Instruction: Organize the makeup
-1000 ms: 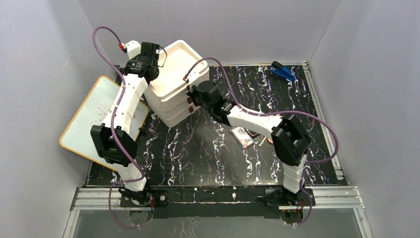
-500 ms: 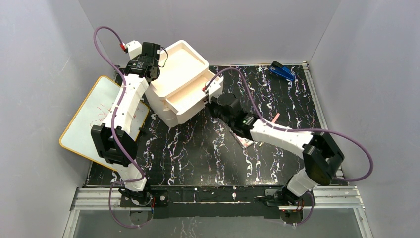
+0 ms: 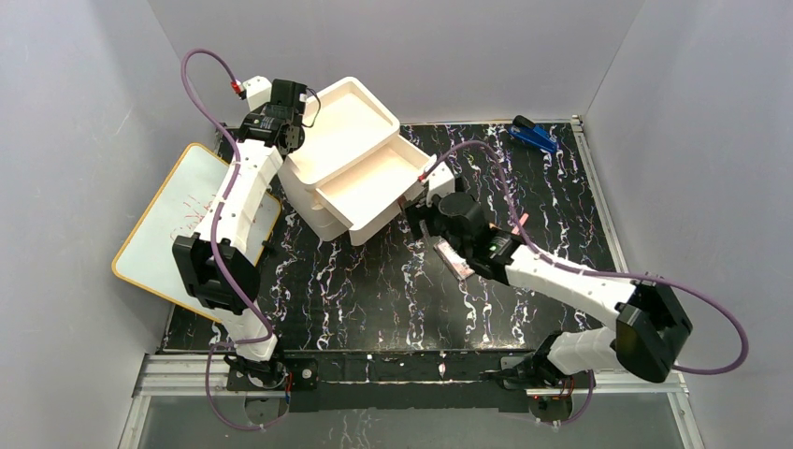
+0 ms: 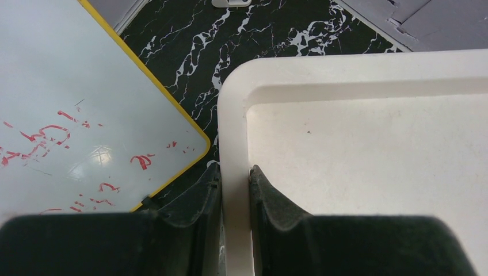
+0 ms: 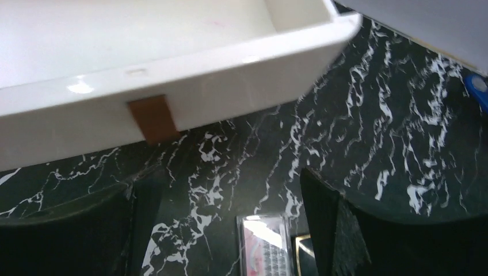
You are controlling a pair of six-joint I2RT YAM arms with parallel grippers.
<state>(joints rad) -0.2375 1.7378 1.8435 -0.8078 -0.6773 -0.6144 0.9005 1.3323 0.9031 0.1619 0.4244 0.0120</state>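
Note:
A white drawer organiser stands at the back left of the table. My left gripper is shut on the rim of its top tray, one finger inside and one outside. One drawer stands pulled out towards the middle. My right gripper hangs open just in front of the drawer's brown pull tab, with nothing between its fingers. Below it lie the rectangular palette and the gold-edged black compact. In the top view the palette is half hidden by my right arm. A thin pink stick lies beyond the arm.
A yellow-framed whiteboard with red marks lies left of the organiser, partly off the black marble mat. A blue stapler-like object sits at the back right corner. Grey walls close in three sides.
My right arm drew the drawer out towards the front right, then its jaws opened and let go of the pull tab. The left gripper kept its hold on the rim.

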